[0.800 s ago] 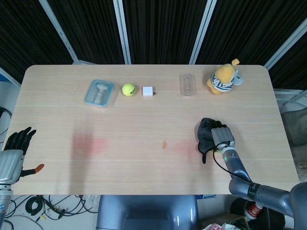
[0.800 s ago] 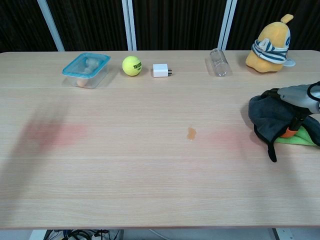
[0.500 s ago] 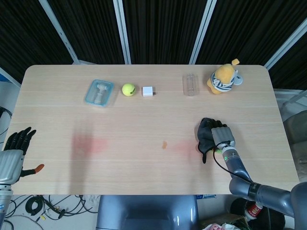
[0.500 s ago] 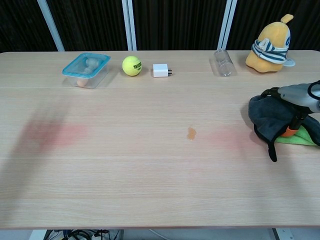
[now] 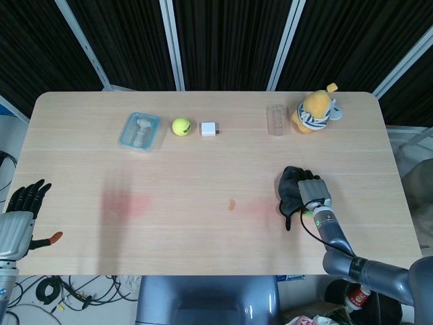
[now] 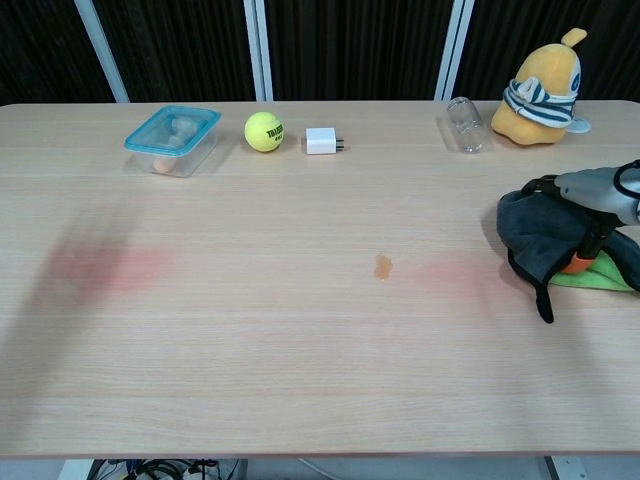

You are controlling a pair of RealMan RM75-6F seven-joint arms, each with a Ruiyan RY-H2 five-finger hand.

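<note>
My right hand [image 5: 298,193] lies palm down on the right part of the wooden table [image 5: 196,176], its dark fingers loosely spread and gripping nothing. In the chest view the same hand [image 6: 555,245] shows a green patch [image 6: 592,281] under its wrist side; I cannot tell what that is. My left hand [image 5: 20,210] hangs off the table's left edge, empty, with its fingers apart. A clear plastic cup [image 5: 276,119] lies on its side at the back, close to a yellow plush toy [image 5: 314,112].
Along the back stand a blue-lidded container [image 5: 140,131], a tennis ball [image 5: 180,126] and a white charger plug [image 5: 209,129]. A small orange-brown spot [image 5: 232,204] marks the table's middle. Dark curtains hang behind the far edge.
The clear cup has rolled right along the back of the table, ending close to the plush toy. Neither hand has moved.
</note>
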